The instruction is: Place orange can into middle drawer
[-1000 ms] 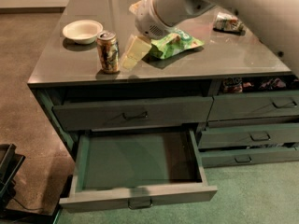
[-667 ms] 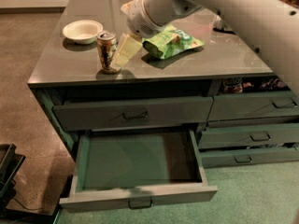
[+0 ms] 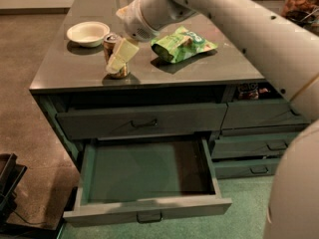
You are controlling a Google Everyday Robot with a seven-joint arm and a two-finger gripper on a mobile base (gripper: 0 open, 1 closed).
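Observation:
The orange can [image 3: 111, 48] stands upright on the grey counter top [image 3: 209, 71] near its front left edge, just right of the bowl. My gripper [image 3: 117, 63] reaches down from the upper right on the white arm and hangs open near the can's top, covering part of it. The middle drawer [image 3: 149, 173] is pulled out wide below the counter, with nothing on its green floor, and its flat front [image 3: 99, 214] faces me with a dark handle.
A white bowl [image 3: 88, 33] sits left of the can. A green snack bag [image 3: 183, 45] lies to the right. The top drawer [image 3: 142, 122] is shut. Narrower drawers [image 3: 266, 146] stack at the right. A dark object [image 3: 7, 183] stands on the floor at the left.
My gripper has moved left along the counter, from beside the green bag to close by the can. The can, the bowl and the drawer have not moved.

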